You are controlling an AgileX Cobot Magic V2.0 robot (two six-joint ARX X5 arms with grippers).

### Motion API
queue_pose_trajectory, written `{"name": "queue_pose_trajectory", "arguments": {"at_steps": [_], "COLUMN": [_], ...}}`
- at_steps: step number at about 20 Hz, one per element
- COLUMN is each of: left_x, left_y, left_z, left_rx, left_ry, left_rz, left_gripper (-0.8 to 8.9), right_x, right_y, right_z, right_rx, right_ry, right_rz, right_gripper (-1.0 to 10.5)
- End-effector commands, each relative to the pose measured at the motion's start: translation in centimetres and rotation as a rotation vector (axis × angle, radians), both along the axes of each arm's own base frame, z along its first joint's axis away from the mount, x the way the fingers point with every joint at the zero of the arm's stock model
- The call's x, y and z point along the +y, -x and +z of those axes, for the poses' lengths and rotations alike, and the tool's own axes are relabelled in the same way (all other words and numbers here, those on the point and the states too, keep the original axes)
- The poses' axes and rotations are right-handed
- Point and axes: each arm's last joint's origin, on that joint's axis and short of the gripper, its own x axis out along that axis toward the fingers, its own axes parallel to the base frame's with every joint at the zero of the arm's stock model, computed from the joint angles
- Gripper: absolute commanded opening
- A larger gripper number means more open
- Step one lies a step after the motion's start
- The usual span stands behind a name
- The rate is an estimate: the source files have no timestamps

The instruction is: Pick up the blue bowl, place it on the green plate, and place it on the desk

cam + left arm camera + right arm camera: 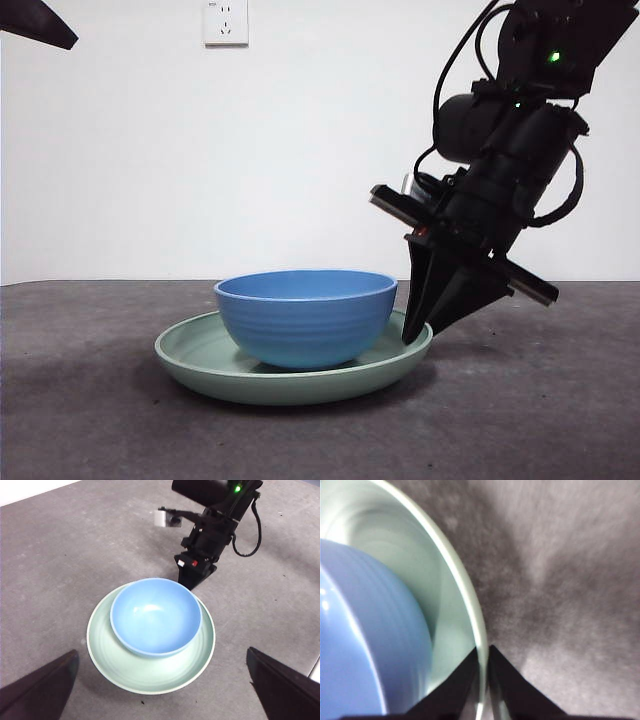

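Note:
The blue bowl [305, 320] [155, 615] sits upright inside the green plate [200, 365] [150, 677], which is slightly tilted, its right side held just off the desk [540, 420]. My right gripper [412, 335] [482, 655] reaches down at the plate's right edge. Its jaws are shut on the plate's rim [455, 590], one inside and one outside. The bowl's wall [365, 645] is close beside the inner jaw, apart from it. My left gripper [161, 651] hangs open high above the bowl and plate and holds nothing.
The right arm [215, 525] slants down from the upper right, with cables looping off it. A black tip of the left arm [40, 25] shows at the top left corner. A white wall with a socket [225, 22] stands behind the desk.

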Motion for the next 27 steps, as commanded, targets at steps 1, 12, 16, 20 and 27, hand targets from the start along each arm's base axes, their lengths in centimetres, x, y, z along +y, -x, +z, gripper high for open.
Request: {"name": "queue_pose_trajectory", "arguments": {"at_steps": [1, 12, 16, 20, 27], "left_x": [-0.1, -0.1, -0.1, -0.1, -0.1], "left_y": [0.0, 0.0, 0.0, 0.0, 0.0], "left_z": [0.5, 0.5, 0.5, 0.5, 0.5], "left_rx": [-0.014, -0.014, -0.014, -0.014, 0.001], "left_ry": [0.012, 0.013, 0.013, 0.013, 0.025], "left_rz": [-0.002, -0.002, -0.002, -0.002, 0.007], "left_gripper": [5.6, 5.6, 5.6, 5.6, 5.6], "right_x": [0.5, -0.3, -1.4, -2.9, -4.0], "right_y": [-0.4, -0.8, 0.5, 3.6, 12.2], "right_z": [-0.5, 1.7, 6.2, 11.0, 16.4], "right_rx": [0.013, -0.047, -0.13, -0.235, -0.409], "right_ry": [-0.005, 0.083, 0.171, 0.245, 0.33], "right_rz": [0.004, 0.0, -0.011, -0.038, 0.03], "right_gripper": [0.1, 2.7, 2.7, 3.1, 4.7]}}
